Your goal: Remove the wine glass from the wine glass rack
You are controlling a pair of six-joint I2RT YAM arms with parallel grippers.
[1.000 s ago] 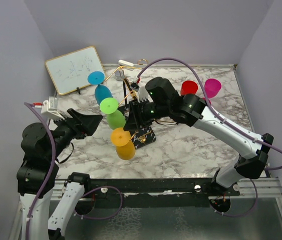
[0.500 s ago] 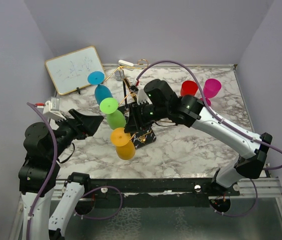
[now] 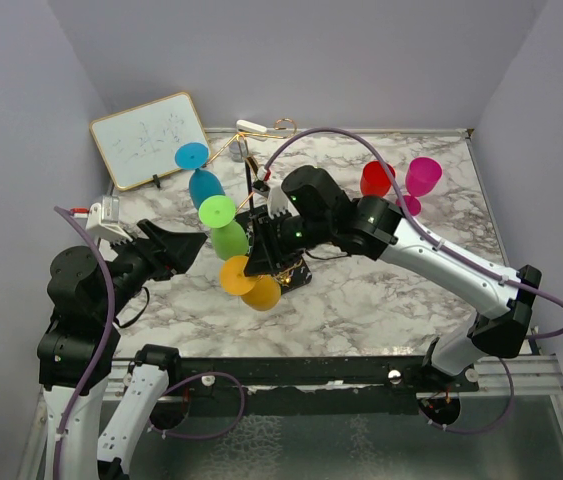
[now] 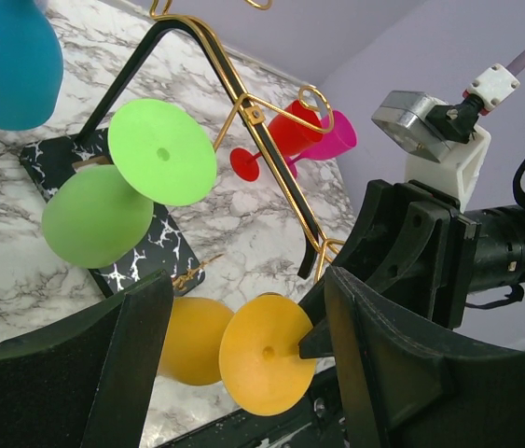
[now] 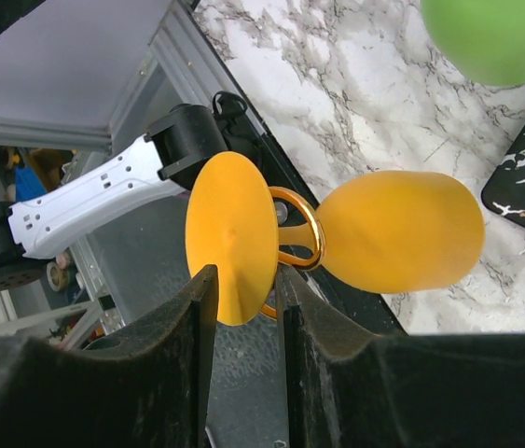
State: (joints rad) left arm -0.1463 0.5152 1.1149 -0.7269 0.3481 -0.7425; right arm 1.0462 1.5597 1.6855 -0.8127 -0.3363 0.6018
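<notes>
This is a robot lab's test cell. Plain lilac walls box in a marble-patterned worktop on three sides. Two jointed machines, the left arm and the right arm, are bolted to a rail at its near edge, trailing purple cable. A small camera rides on each wrist. A whiteboard leans in the corner. The things set out are props: a gold wine glass rack hung with bright plastic glasses.

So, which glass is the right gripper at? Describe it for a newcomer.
On the marble table stands a gold wire rack with three hanging glasses. It is the orange-yellow glass nearest the robot bases; the green glass and blue glass hang behind it, and only its foot sits between the fingers of the right gripper.
</notes>
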